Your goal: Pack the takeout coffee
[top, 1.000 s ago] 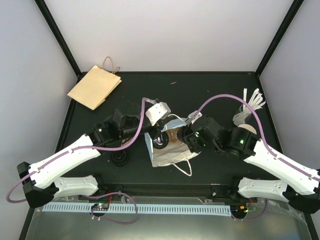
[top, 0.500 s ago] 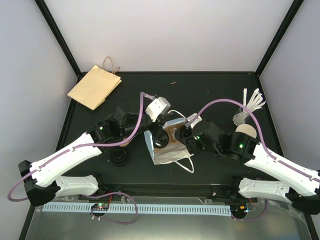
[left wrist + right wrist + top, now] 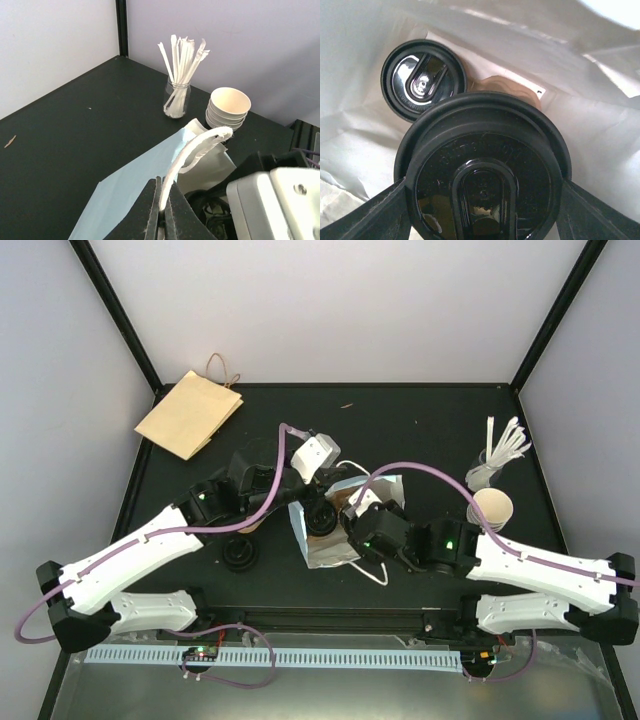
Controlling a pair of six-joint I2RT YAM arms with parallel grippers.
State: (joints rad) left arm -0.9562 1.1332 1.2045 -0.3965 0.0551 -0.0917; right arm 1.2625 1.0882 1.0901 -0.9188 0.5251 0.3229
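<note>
The takeout coffee (image 3: 482, 175), a cup seen from above by its round black lid, fills the right wrist view, and my right gripper (image 3: 482, 205) is shut on it, one finger on each side. It hangs inside the white bag (image 3: 325, 555), just above a second lidded cup (image 3: 423, 80) standing on the bag's floor. In the top view the right gripper (image 3: 352, 518) reaches into the bag's mouth from the right. My left gripper (image 3: 162, 202) is shut on the bag's white rope handle (image 3: 197, 147) and holds it up.
A flat brown paper bag (image 3: 190, 412) lies at the back left. Loose black lids (image 3: 240, 555) sit near the left arm. A jar of wrapped straws (image 3: 177, 97) and a stack of lidless white cups (image 3: 227, 107) stand at the right.
My right arm has swung left and carried the lidded cup into the bag's mouth. The left gripper has kept hold of the handle and shifted only slightly.
</note>
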